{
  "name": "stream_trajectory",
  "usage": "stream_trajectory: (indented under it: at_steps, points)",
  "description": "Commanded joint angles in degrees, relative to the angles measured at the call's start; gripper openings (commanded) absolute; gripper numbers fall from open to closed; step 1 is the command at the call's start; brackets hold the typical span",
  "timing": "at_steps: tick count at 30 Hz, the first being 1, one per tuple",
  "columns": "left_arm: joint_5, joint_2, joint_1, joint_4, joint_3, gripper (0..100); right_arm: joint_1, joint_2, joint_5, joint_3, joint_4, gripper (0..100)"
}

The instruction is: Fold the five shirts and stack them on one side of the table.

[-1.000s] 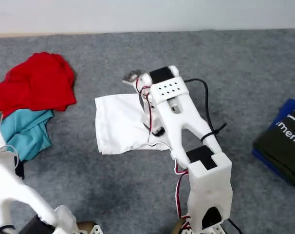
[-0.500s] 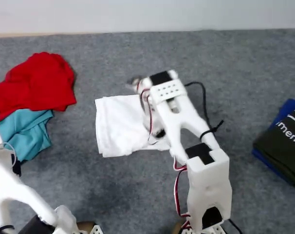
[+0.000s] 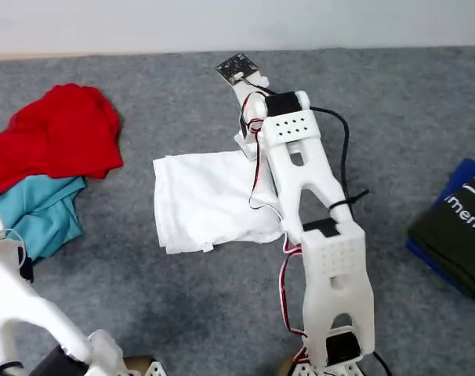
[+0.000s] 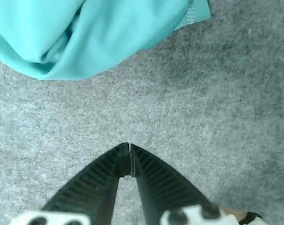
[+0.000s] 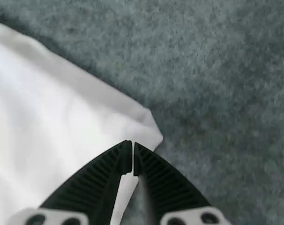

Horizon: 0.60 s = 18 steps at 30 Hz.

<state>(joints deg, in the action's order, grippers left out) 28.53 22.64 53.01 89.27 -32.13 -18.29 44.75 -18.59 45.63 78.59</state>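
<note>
A folded white shirt [image 3: 210, 200] lies flat in the middle of the grey table. My right arm [image 3: 300, 180] stretches over its right edge. In the right wrist view my right gripper [image 5: 132, 159] is shut, hovering just above a corner of the white shirt [image 5: 48, 117], with no cloth seen between the fingertips. A crumpled red shirt [image 3: 61, 133] and a teal shirt [image 3: 38, 207] lie at the left. My left gripper [image 4: 130, 161] is shut over bare carpet, a little short of the teal shirt [image 4: 85, 33].
A stack of folded dark shirts [image 3: 457, 231] with a blue one underneath sits at the right edge. The left arm's base [image 3: 18, 305] stands at the lower left. Grey carpet [image 3: 394, 110] covers the table's far side.
My right arm swung toward the far side of the table, to the white shirt's far right corner. The shirt's right part now lies flatter and wider. The left arm stayed put.
</note>
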Motion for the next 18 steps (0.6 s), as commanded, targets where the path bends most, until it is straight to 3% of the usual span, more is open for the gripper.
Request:
stream_trajectory:
  at_steps: [1,11,18]
  points:
    - [0.6,1.9,-0.4,-1.1,2.1,1,0.0,3.8,0.2,7.1,-2.0,1.1]
    - [0.6,1.9,-0.4,-1.0,2.1,1,9.6,18.9,-3.8,23.7,2.2,1.0]
    - [0.6,1.9,-0.4,-0.9,2.1,1,6.4,20.4,-3.7,35.7,10.8,1.1]
